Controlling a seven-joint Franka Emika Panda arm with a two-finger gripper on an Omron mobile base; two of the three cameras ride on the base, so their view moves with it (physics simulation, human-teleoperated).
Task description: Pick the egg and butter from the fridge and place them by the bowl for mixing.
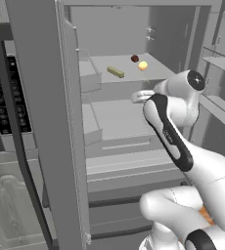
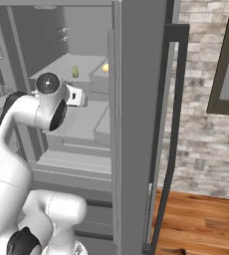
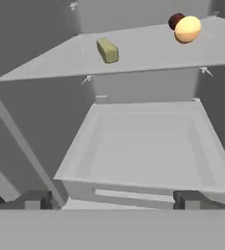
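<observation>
Seen at an early stage of the job, with 0 of 2 items fetched. Nearest the camera, in the hand view, the gripper (image 3: pixel 109 199) standing wide apart, its 2 dark finger tips rising at either side of the bottom edge, clamped on nothing and touching nothing. Pointed into the open fridge (image 1: pixel 46 122), roughly level with a pale grey drawer (image 3: pixel 144 146) whose hollow lies bare just beyond the tips. Above and behind that drawer, on the upper shelf (image 3: pixel 148 53), the butter (image 3: pixel 107 51) lying as a short olive-yellow stick toward the left, well apart from the egg (image 3: pixel 187 29) at the right. Just behind the egg and partly hidden by it, a dark red-brown ball (image 3: pixel 175 20), not wanted for the mixing. From the left base view, the same order holding: white arm reaching in from the lower right, then the shelf with the butter (image 1: pixel 115 72), the egg (image 1: pixel 143 66) and the dark ball (image 1: pixel 135 58) farther back. From the right base view, the butter (image 2: pixel 75 71) standing out on the shelf and the egg (image 2: pixel 105 68) peeking at the door's edge. Left to do, by the look of things: rise to shelf height, close on 1 item, carry it out, then return for the other. No bowl in sight here.
</observation>
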